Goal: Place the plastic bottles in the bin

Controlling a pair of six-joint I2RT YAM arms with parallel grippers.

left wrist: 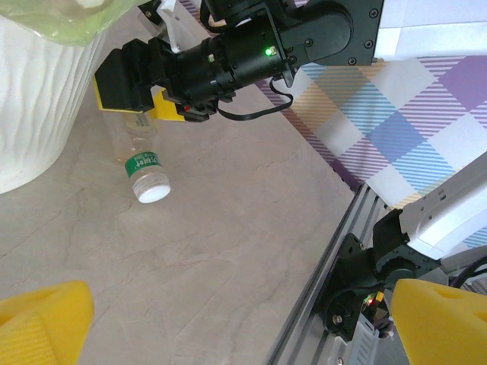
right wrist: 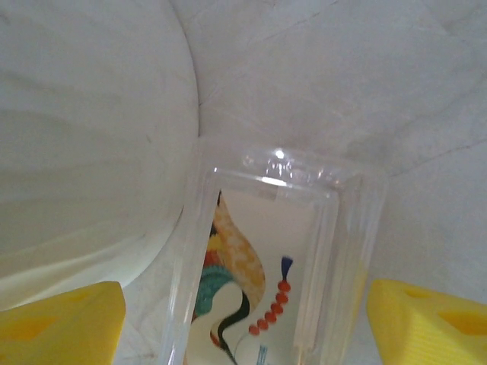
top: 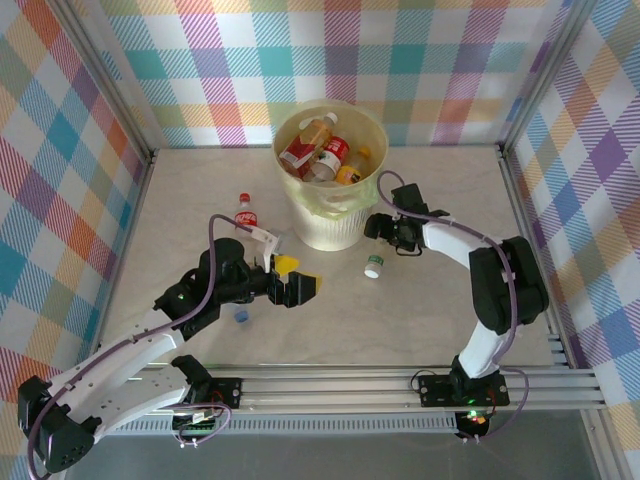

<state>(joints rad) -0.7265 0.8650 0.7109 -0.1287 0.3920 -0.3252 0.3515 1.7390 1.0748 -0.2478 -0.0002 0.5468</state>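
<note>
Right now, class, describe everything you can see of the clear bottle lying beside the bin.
The clear bottle is see-through plastic with a white cap, a green neck band and a colourful label. It lies on its side on the table beside the bin, its base inside the open right gripper.

Bright, even light is cast from above, and only soft shadows are left on the table (top: 420,320). A small glare spot is seen on the clear bottle (right wrist: 259,251). The left fingers (left wrist: 38,323) are blurred at close range.
</note>
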